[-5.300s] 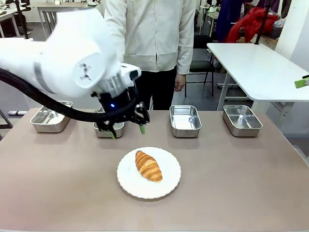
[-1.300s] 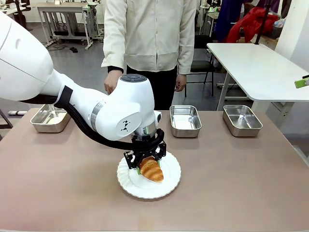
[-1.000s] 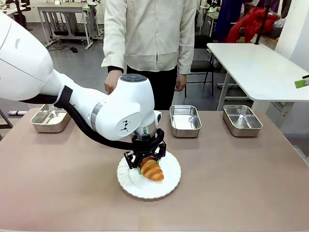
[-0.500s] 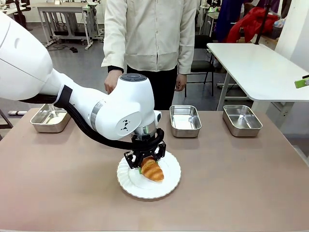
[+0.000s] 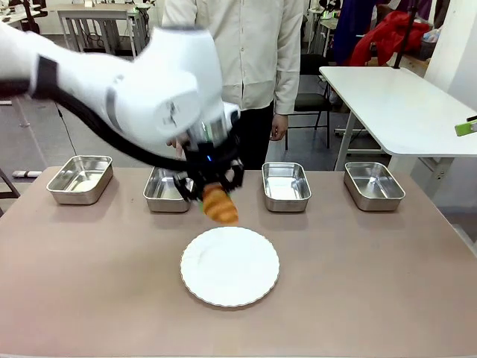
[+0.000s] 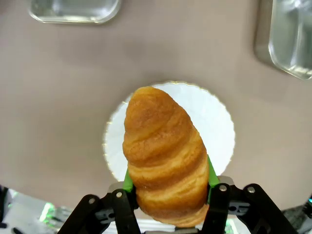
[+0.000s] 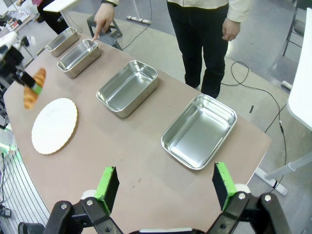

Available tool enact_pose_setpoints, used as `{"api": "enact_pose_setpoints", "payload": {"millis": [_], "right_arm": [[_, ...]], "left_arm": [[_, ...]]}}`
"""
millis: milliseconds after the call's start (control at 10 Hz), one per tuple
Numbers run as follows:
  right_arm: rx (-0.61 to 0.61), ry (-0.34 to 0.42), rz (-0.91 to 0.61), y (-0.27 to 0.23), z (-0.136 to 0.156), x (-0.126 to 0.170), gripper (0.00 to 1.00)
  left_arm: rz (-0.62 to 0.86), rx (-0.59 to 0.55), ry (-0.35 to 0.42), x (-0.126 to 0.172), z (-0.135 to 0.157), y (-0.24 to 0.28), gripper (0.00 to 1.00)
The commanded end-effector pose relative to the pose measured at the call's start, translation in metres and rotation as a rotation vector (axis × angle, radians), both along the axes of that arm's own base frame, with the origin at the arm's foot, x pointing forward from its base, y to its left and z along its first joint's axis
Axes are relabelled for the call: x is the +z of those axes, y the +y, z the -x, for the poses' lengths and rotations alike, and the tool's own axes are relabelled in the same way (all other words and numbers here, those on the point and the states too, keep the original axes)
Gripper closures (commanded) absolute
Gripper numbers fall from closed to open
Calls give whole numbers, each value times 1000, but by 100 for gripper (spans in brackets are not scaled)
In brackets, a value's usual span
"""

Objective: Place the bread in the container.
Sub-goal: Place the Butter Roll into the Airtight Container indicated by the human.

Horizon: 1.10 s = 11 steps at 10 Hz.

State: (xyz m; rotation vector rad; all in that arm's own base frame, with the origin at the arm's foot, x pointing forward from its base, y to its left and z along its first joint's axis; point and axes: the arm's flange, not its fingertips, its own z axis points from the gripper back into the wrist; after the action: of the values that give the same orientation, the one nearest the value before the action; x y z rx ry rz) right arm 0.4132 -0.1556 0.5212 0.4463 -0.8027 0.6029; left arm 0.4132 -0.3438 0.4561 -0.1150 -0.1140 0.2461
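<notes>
Left gripper (image 5: 211, 195) fingers (image 6: 127, 179) were clamped on the bread's (image 5: 220, 204) thick end, holding it in the air beyond the white plate (image 5: 229, 266), presumably for transfer toward the container (image 5: 165, 189) the person's finger (image 7: 96, 32) indicated; right gripper (image 7: 165, 187) stood wide open.

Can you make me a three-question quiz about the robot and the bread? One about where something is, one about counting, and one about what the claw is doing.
1. Where is the bread?
A. on the plate
B. in the air above the table
C. in a pan
2. How many steel pans stand in the row?
A. two
B. three
C. four
3. What is the left gripper doing?
A. squeezing the bread
B. hanging open
C. holding the plate

Answers: 1 B, it hangs over the bare plate; 2 C, four pans line the far side; 3 A, green pads press both sides.
</notes>
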Motion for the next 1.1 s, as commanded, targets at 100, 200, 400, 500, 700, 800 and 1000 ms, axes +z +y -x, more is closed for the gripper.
{"api": "enact_pose_setpoints", "payload": {"millis": [100, 200, 400, 500, 700, 800, 1000], "right_arm": [[8, -23, -15, 0, -2, 1, 0], [8, -23, -15, 0, -2, 1, 0], [8, -23, -15, 0, -2, 1, 0], [8, -23, -15, 0, -2, 1, 0], [8, -23, -15, 0, -2, 1, 0], [8, -23, -15, 0, -2, 1, 0], [8, -23, -15, 0, -2, 1, 0]], "left_arm": [[1, -255, 85, 32, -54, 59, 42], [8, -334, 89, 35, -71, 79, 42], [0, -386, 129, 18, -104, 111, 42], [-7, -396, 161, 4, -115, 124, 42], [29, -437, 122, -6, -115, 124, 42], [4, -401, 140, -8, -117, 133, 42], [6, -417, 149, -18, -121, 132, 42]]}}
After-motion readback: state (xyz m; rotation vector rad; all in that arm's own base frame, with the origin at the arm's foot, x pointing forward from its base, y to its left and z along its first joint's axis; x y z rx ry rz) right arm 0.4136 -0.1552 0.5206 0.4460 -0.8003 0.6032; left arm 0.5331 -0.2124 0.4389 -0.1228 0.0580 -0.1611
